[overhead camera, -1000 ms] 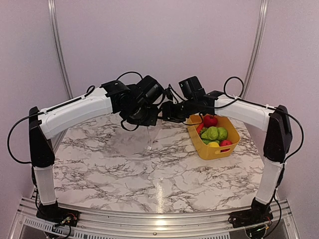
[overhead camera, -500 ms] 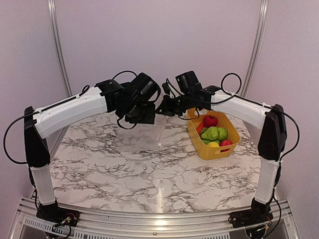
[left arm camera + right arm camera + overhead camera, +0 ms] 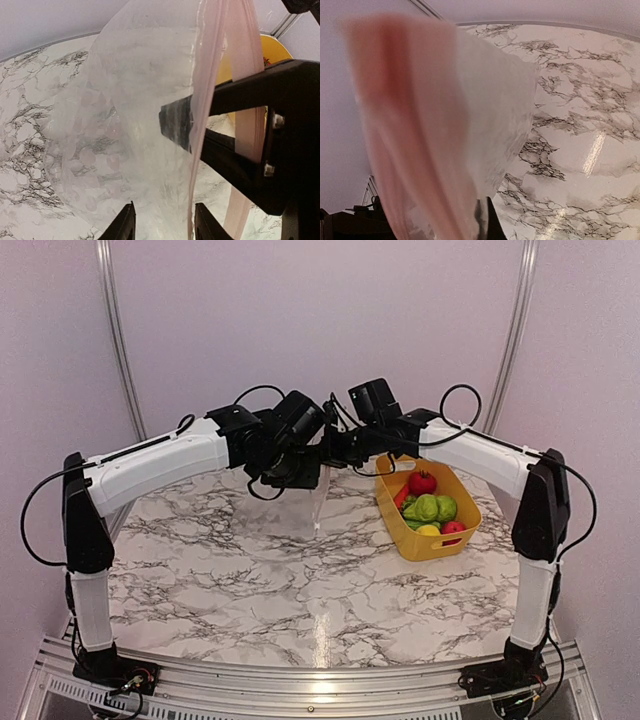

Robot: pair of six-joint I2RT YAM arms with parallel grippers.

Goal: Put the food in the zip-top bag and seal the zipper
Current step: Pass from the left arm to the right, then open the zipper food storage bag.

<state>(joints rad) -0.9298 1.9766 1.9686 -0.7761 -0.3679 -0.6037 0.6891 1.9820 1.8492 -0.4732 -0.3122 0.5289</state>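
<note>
While only the right end effector [image 3: 176, 125] is clenching the zip-top bag [image 3: 115, 115], left end effector [image 3: 164, 226] hanging released, the thin film is risking slipping out.

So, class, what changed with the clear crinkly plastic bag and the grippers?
The left gripper let go of the clear plastic bag and the right gripper closed on its mouth edge; the bag shifted slightly right. The yellow basket of toy food stayed put.
</note>
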